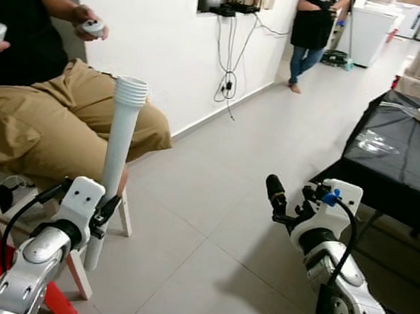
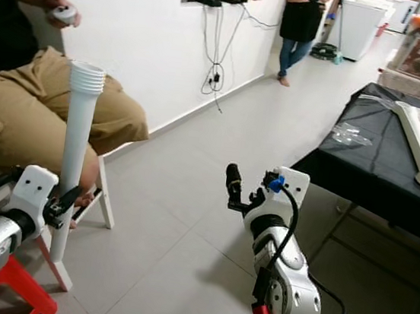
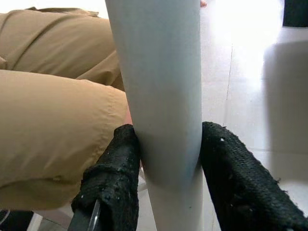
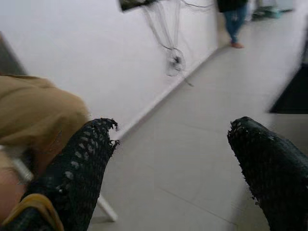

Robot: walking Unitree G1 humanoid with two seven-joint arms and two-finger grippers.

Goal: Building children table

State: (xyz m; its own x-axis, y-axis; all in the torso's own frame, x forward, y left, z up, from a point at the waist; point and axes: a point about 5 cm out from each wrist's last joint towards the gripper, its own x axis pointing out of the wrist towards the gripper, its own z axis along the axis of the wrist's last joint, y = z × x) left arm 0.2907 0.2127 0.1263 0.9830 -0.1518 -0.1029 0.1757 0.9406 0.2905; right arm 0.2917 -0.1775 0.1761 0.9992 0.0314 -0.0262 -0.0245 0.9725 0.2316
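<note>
One white table leg (image 1: 116, 162), ridged at its top, upright at lower left. Two robot arms, one gripper each: left gripper (image 1: 103, 217) at lower left, right gripper (image 1: 275, 198) at centre right. Two people: one seated person (image 1: 42, 117) at upper left, one standing person (image 1: 313, 28) at top centre. Two white controllers (image 1: 93, 28) in the seated person's hands. One black-covered table (image 1: 393, 160) at right.
</note>
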